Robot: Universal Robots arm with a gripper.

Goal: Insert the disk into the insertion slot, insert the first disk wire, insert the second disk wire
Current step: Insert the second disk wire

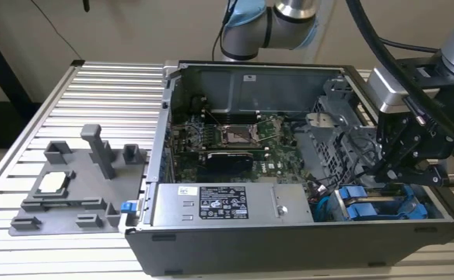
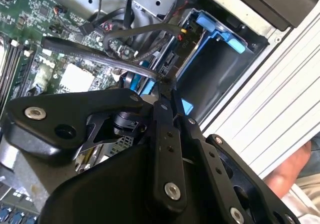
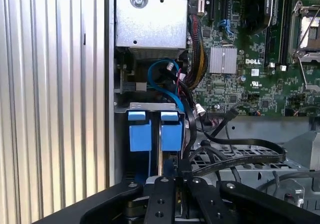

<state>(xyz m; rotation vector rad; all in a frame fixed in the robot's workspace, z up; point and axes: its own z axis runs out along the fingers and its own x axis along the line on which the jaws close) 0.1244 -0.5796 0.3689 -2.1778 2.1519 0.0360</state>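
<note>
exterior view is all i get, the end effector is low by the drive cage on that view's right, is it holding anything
Observer: Yes. In the first wrist view the end effector is shut on the end of a black wire.
Operator: are the blue carriers in
Observer: The first wrist view shows two blue carriers seated side by side in the cage, with the end effector close to the one nearer the motherboard.
Operator: anything beside the case i'm missing
Observer: In the second wrist view a person's hand is just outside the case, over the slatted table.
</note>
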